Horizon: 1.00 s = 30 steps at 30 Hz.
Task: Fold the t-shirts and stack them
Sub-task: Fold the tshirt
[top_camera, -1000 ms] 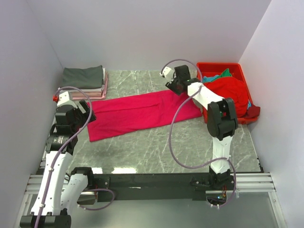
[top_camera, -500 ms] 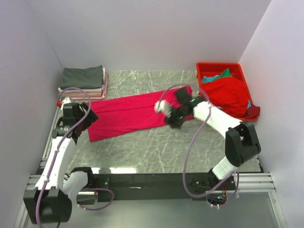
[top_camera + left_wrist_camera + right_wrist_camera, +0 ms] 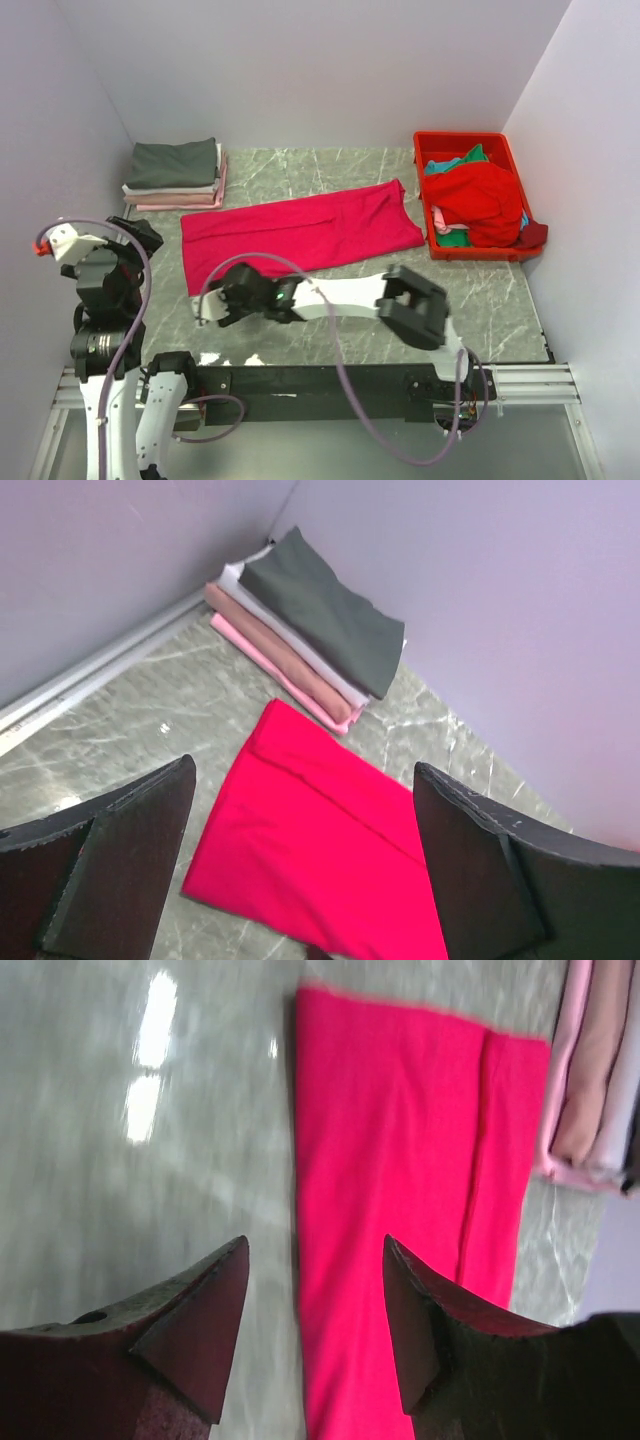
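A large crimson-pink t-shirt, folded into a long strip, lies flat across the middle of the table. Folded t-shirts sit stacked in the back left corner, dark grey on top. My left gripper hangs open and empty, raised off the table to the left of the strip's left end; the stack shows beyond it. My right gripper reaches far left, open and empty, just above the strip's near left corner. Its fingertips straddle the shirt's near edge.
A red plastic bin at the back right holds a loose red shirt and a teal-green one. Walls close in the left, back and right. The right arm lies stretched across the table's near part.
My right arm swept from beside the bin to the strip's near left corner. My left gripper pulled back and rose away from the shirt's left end.
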Each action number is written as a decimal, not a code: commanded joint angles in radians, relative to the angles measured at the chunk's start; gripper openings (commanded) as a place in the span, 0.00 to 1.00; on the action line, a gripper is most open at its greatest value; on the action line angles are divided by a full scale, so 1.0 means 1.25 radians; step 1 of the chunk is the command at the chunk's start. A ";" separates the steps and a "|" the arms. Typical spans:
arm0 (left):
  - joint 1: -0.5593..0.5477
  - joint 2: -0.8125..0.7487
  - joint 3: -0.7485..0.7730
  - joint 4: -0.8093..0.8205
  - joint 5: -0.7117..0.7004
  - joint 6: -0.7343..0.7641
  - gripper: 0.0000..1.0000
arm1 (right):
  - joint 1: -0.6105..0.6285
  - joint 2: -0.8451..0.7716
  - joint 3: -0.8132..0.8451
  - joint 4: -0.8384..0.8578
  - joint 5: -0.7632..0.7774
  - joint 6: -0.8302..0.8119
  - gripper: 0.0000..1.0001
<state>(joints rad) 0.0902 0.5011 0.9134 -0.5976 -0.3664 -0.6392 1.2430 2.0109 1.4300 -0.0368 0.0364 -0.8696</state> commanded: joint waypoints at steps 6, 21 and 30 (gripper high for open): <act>0.001 -0.007 0.030 -0.066 -0.011 0.038 0.95 | 0.033 0.169 0.137 0.118 0.138 0.038 0.61; -0.008 -0.016 0.037 -0.063 0.040 0.027 0.95 | 0.022 0.302 0.221 0.123 0.181 0.061 0.38; -0.011 -0.007 0.037 -0.053 0.057 0.036 0.95 | 0.013 0.291 0.235 0.083 0.143 0.083 0.04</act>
<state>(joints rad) 0.0788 0.4908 0.9337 -0.6792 -0.3119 -0.6155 1.2655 2.3775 1.7008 0.0811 0.2348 -0.7902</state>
